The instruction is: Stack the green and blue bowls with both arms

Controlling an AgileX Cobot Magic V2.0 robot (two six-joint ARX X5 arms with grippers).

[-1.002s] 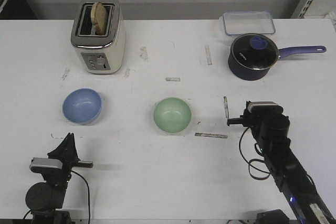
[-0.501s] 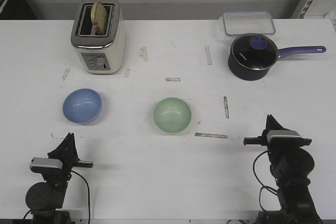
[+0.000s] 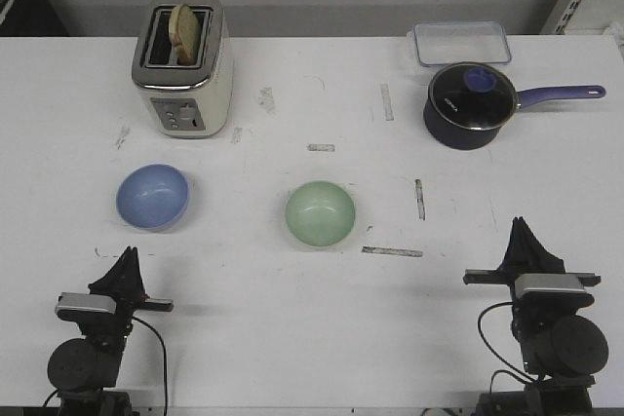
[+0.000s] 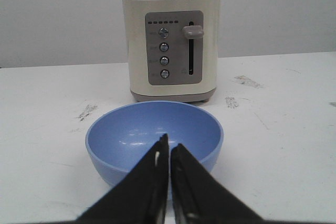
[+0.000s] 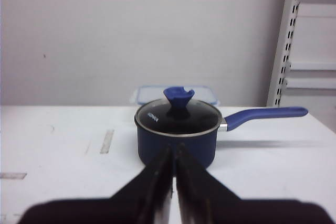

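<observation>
I count two bowls on the white table (image 3: 292, 338): one blue bowl (image 3: 152, 196) and one green bowl (image 3: 320, 213), both upright, empty and well apart from each other. There is also one toaster (image 3: 182, 65) with a slice of bread (image 3: 183, 30) standing in a slot, one dark saucepan (image 3: 470, 104) under a glass lid with its handle pointing away from the toaster, and one clear lidded container (image 3: 460, 43) just behind the saucepan. Taking the toaster as my mark, the blue bowl sits straight in front of it, nearer to me, and the green bowl lies in front of it too but off toward the saucepan's side. My left gripper (image 3: 126, 266) rests at the table's near edge, directly nearer than the blue bowl; in the left wrist view its fingers are pressed together with only a hairline slit between them, holding nothing, and the tips point at the bowl's near wall (I cannot tell from that view how close they are, though the front view shows a clear gap). My right gripper (image 3: 527, 244) is at the near edge on the saucepan's side, its jaws likewise closed on nothing, aimed at the saucepan, with the green bowl well off toward the toaster side.
</observation>
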